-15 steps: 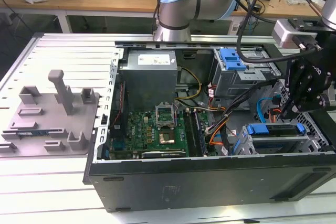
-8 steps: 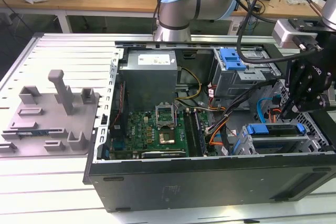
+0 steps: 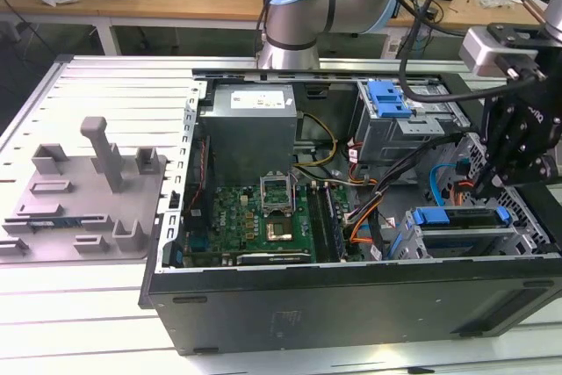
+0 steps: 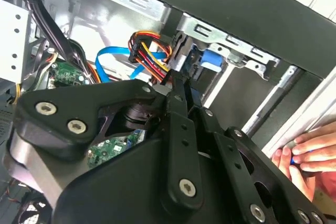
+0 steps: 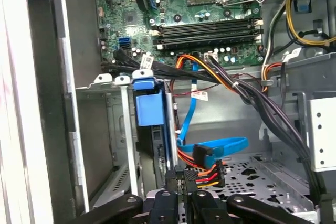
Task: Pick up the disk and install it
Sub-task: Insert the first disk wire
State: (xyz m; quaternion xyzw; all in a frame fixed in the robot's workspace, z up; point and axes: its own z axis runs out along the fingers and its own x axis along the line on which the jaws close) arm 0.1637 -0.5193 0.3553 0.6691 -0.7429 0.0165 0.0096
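Step in hand: I judge this to be the late part of the install. The pick-up looks done, since the disk is in a bay and not loose.
Disk: the flat silver disk in its blue plastic carrier bracket (image 3: 457,217) stands on edge in the metal drive cage. The cage is at the corner of the open black computer case (image 3: 351,300) on the exterior view's right, by the near wall. In the first wrist view its blue handle (image 5: 149,107) sits level with the cage's mouth.
Pincer: my black pincer (image 3: 490,180) hangs inside the case just beside that cage. In both wrist views (image 5: 178,184) (image 4: 182,85) it sits close to the carrier's end.
Pincer state: it is nearly closed, but I cannot tell whether it is pinching anything.
Cables: a black plug on red, yellow and orange wires (image 5: 202,169) and a flat blue data cable (image 5: 220,145) lie right by my tip.
Bystander: a person's hands are held together beyond the table's edge.
What a move calls for: a short, straight path along the bay that snags no wires, and clearance from the hands.
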